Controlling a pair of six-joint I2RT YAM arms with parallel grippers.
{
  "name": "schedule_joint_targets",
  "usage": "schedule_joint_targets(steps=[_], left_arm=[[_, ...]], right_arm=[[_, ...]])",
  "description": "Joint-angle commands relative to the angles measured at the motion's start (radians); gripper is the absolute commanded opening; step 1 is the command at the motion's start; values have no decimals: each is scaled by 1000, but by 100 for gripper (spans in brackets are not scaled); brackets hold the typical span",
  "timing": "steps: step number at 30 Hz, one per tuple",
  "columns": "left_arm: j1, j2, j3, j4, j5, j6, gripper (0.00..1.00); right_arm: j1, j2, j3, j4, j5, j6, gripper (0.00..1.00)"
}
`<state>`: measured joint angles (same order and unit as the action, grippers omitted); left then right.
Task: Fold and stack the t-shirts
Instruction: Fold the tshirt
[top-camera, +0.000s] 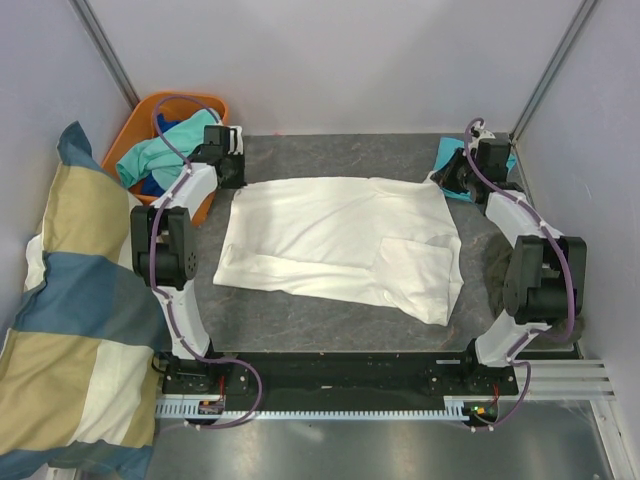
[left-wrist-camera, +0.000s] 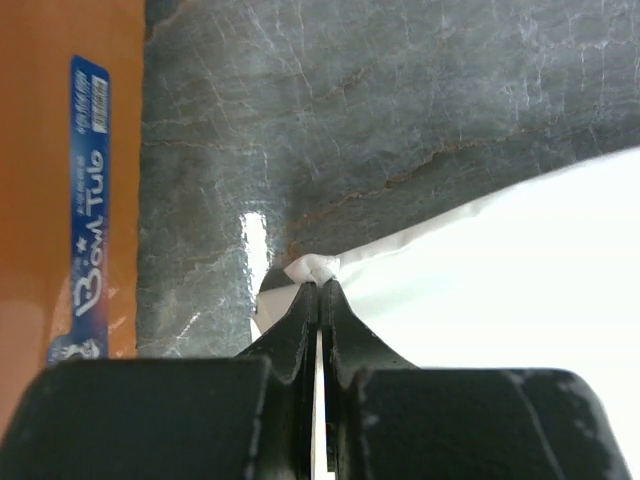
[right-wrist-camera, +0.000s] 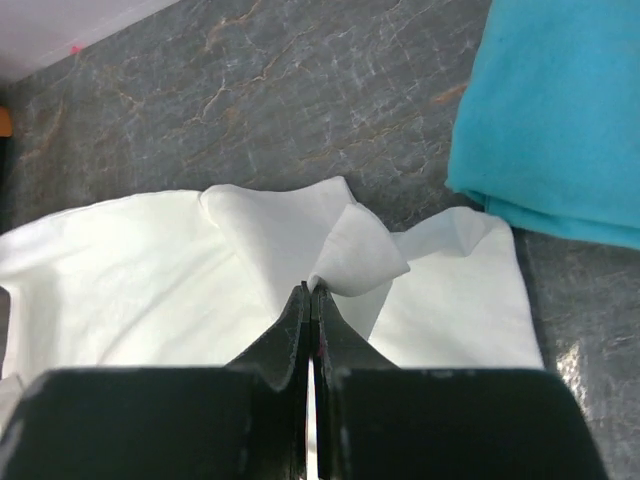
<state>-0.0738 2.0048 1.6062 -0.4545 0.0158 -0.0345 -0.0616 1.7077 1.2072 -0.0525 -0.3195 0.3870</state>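
A cream-white t-shirt (top-camera: 340, 245) lies spread on the dark table, partly folded, its print hidden. My left gripper (top-camera: 232, 178) is at its far left corner, shut on a pinch of the white cloth (left-wrist-camera: 318, 268). My right gripper (top-camera: 447, 180) is at its far right corner, shut on a raised fold of the same shirt (right-wrist-camera: 350, 255). A folded turquoise t-shirt (top-camera: 447, 152) lies behind the right gripper and also shows in the right wrist view (right-wrist-camera: 555, 110). Mint-green and blue t-shirts (top-camera: 155, 160) lie crumpled in the orange tub.
The orange tub (top-camera: 125, 140) (left-wrist-camera: 60, 150) stands at the far left corner, its wall close to my left gripper. A big yellow-and-blue checked pillow (top-camera: 70, 320) leans along the left side. Grey walls close in the table.
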Motion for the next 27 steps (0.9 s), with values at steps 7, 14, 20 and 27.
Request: schedule_joint_targets(steps=[7, 14, 20, 27], left_arm=[[8, -153, -140, 48, -42, -33, 2], [20, -202, -218, 47, -103, -31, 2], [37, -213, -252, 50, -142, -22, 2], [39, -221, -292, 40, -163, -27, 2]], right_arm=[[14, -261, -161, -73, 167, 102, 0], [14, -408, -273, -178, 252, 128, 0], [14, -470, -373, -213, 275, 142, 0], [14, -546, -429, -267, 275, 148, 0]])
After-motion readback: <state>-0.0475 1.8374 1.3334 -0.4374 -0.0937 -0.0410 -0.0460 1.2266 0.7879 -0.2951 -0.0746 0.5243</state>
